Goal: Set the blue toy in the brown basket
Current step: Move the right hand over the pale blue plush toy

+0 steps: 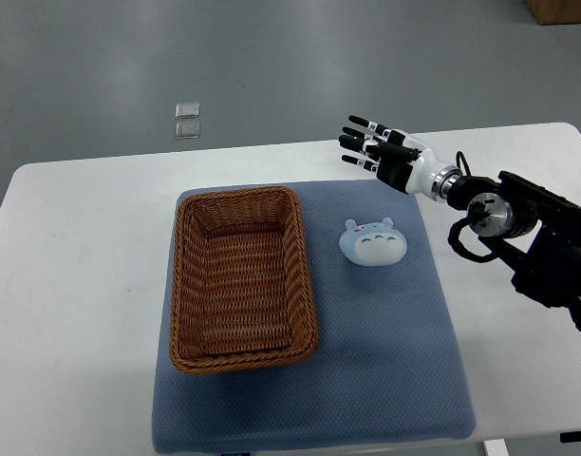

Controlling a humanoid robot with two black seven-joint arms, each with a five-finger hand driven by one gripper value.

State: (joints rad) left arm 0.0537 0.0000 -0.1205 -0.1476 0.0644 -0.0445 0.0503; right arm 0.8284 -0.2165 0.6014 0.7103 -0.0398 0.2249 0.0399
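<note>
From the top view, my right hand (378, 152) hangs above the far right corner of the blue mat (404, 361) with its fingers (359, 141) spread and straight, gripping nothing. The blue toy (371, 241) lies on the mat on its own, nearer to me than my hand and apart from it. The brown basket (243, 277) sits just to the toy's left on the same mat, on the white table (82, 285).

The right arm (542, 237) runs off the frame at 3 o'clock, the blue mat (385, 361) stops just short of the frame's edge at 6, and a cardboard box (561, 9) is barely peeking in at 1.
</note>
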